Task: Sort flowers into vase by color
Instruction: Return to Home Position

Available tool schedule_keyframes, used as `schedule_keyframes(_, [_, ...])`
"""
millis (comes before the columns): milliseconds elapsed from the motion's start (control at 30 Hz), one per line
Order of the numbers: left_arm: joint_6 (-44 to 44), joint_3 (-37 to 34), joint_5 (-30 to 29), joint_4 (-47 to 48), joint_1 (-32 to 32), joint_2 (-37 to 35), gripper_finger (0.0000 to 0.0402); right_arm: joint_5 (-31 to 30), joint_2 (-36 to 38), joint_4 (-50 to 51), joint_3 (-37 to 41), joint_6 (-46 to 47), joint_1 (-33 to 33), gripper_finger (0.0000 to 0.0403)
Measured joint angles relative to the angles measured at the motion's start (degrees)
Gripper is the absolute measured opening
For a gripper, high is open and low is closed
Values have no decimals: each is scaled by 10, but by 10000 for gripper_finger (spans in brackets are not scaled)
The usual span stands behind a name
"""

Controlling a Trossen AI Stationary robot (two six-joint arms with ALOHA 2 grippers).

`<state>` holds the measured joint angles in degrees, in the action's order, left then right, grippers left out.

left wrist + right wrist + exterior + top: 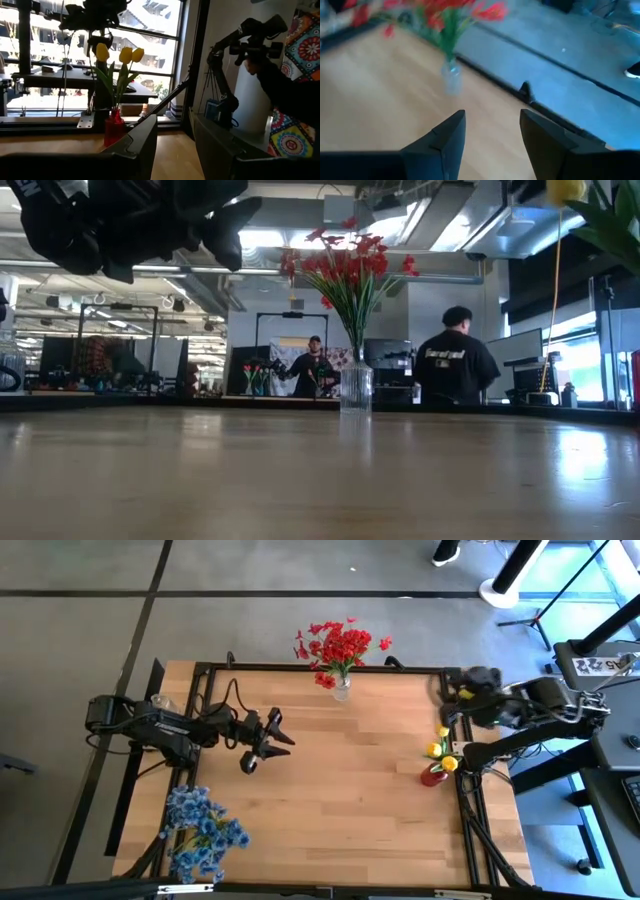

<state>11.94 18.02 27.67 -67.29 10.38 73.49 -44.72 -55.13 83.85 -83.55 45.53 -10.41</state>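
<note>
Red flowers [340, 645] stand in a clear vase [342, 690] at the middle of the table's far edge, also in the low view [352, 270]. Yellow flowers [441, 748] stand in a small red vase [432, 776] near the right edge, also in the left wrist view [120, 55]. Blue flowers [205, 830] stand at the near left corner; what holds them is hidden by the blooms. My left gripper [278, 740] hovers open over the table's left half, pointing toward the yellow flowers. My right gripper [492, 135] is open near the far right corner, pointing toward the red flowers [451, 15].
A dark metal frame [300, 668] runs along the table's edges. Bare wood [350, 800] lies between the three bunches. People stand in the room beyond the far edge [455, 365].
</note>
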Motion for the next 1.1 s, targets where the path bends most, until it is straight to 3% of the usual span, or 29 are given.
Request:
schedule_keyframes(167, [0, 0, 4, 5, 1, 0, 125, -58, 110, -48, 112, 25, 0, 190])
schedule_keyframes(300, [1, 0, 3, 3, 1, 0, 125, -46, 193, -181, 243, 1, 0, 190])
schedule_keyframes(467, [0, 0, 3, -5, 1, 0, 125, -30, 238, -366, 361, -90, 26, 185])
schedule_keyframes(667, [0, 0, 1, -4, -3, 0, 125, 88, 243, -493, 398, -213, 136, 138])
schedule_keyframes(867, [0, 0, 1, -4, -31, 0, 125, 217, 261, -541, 398, -299, 269, 90])
schedule_keyframes(1100, [-1, 0, 1, -4, -70, 0, 125, 365, 389, -534, 420, -383, 362, 28])
